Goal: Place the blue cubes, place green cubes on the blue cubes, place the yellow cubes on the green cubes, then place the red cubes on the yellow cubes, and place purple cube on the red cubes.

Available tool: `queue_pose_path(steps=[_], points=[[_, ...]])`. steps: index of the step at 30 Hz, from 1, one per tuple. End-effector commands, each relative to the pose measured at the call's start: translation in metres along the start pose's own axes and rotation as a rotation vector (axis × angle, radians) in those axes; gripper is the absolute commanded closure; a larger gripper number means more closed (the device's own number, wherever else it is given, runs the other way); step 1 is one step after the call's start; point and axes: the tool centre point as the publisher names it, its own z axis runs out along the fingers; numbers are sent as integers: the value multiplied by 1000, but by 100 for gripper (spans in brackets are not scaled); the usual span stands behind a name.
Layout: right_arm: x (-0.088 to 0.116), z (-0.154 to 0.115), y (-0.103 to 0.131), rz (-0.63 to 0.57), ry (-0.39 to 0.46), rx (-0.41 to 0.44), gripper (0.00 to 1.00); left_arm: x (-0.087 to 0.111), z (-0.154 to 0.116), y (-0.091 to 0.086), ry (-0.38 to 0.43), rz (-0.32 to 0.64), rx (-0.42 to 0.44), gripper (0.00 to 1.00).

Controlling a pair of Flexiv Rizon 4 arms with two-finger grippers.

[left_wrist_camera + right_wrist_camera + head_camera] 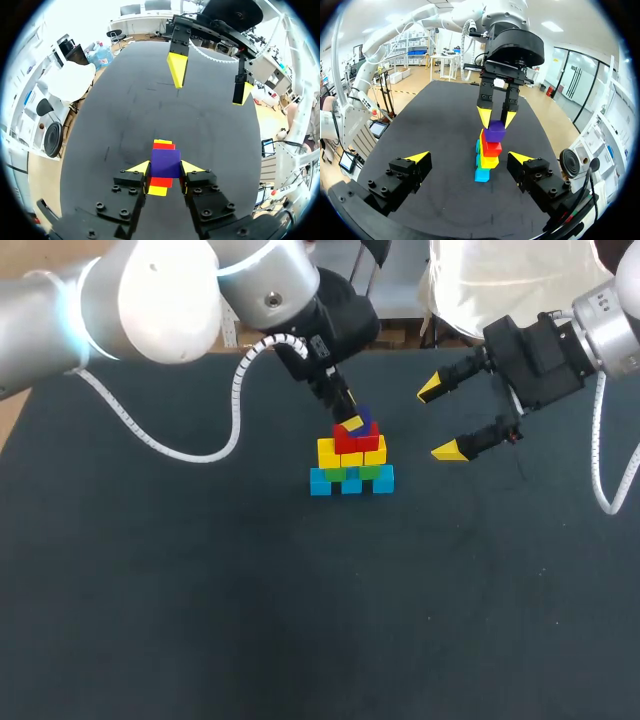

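Observation:
A small pyramid of cubes stands mid-table: blue cubes (321, 483) at the bottom, green cubes (370, 471) on them, then yellow cubes (328, 453) and red cubes (347, 439). The purple cube (366, 419) sits on top of the red ones. My left gripper (352, 422) comes down from above and is shut on the purple cube (165, 162), one finger on each side. Seen from the right wrist, the purple cube (494, 133) rests on the red cubes (491, 146). My right gripper (438, 420) hovers wide open to the right of the stack, holding nothing.
The black table (200, 590) carries nothing else in view. My left arm's white cable (236, 400) hangs above the table left of the stack. My right arm's cable (600, 460) hangs near the right edge.

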Motion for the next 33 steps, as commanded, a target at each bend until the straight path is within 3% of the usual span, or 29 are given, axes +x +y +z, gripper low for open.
queue_pose_path(steps=[1,9,10,11,12,13,14,25,30,33], points=[[0,0,0,-1,-2,0,0,-1,1,2,5,-2,3,100],[0,0,0,-1,-2,0,0,-1,1,3,6,-3,4,100],[0,0,0,-1,-2,0,0,-1,1,3,6,-4,4,96],[0,0,0,-1,-2,0,0,-1,1,2,5,-11,3,69],[0,0,0,-1,-2,0,0,-1,1,2,2,-19,2,50],[0,0,0,-1,-2,0,0,-1,1,3,-1,-23,3,16],[0,0,0,-1,-2,0,0,-1,0,3,-1,-26,2,0],[0,0,0,-1,-2,0,0,-2,-10,2,-42,-44,0,0],[0,0,0,-1,-2,0,0,9,-17,12,-157,-61,77,0],[0,0,0,-1,-2,0,0,15,-21,17,-169,-63,98,0]])
